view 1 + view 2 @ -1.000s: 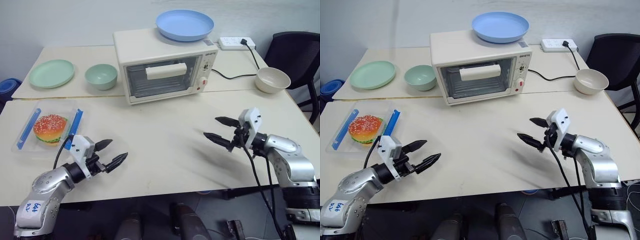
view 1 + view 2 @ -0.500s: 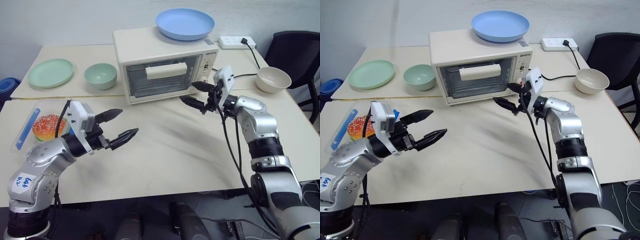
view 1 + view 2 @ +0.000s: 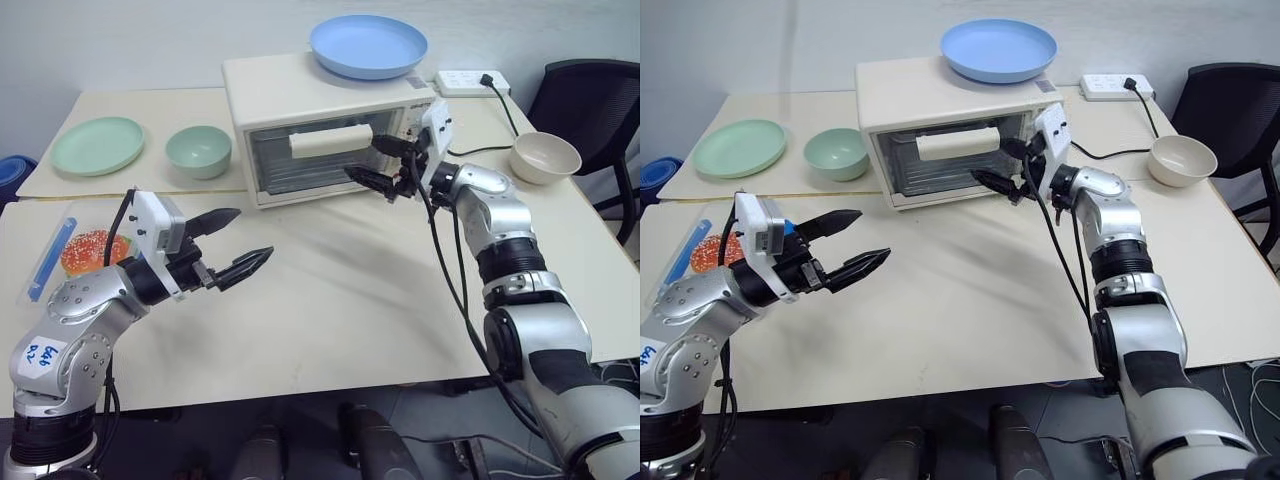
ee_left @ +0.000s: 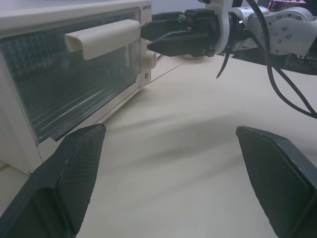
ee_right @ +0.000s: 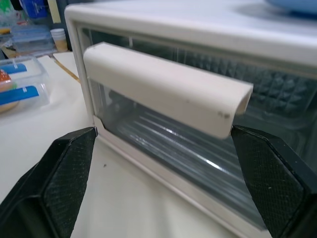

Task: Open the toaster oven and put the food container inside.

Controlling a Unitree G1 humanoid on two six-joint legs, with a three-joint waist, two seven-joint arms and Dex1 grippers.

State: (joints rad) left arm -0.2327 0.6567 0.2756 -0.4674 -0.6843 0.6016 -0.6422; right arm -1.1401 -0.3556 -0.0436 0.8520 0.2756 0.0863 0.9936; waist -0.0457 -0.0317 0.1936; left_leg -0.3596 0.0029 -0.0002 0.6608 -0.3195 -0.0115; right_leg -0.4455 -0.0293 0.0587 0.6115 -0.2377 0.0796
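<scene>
Cream toaster oven (image 3: pixel 320 125), one; one food container (image 3: pixel 70 255); two plates.

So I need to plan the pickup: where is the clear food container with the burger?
The clear plastic food container with blue clips sits on the table's left edge, behind the left gripper, in front of the green plate.

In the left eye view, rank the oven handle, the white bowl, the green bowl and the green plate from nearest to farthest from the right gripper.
From the right gripper:
1. Oven handle, just to its left on the closed door.
2. White bowl, to its right near the chair.
3. Green bowl, left of the toaster oven; close to call with the white bowl.
4. Green plate, far left.
</scene>
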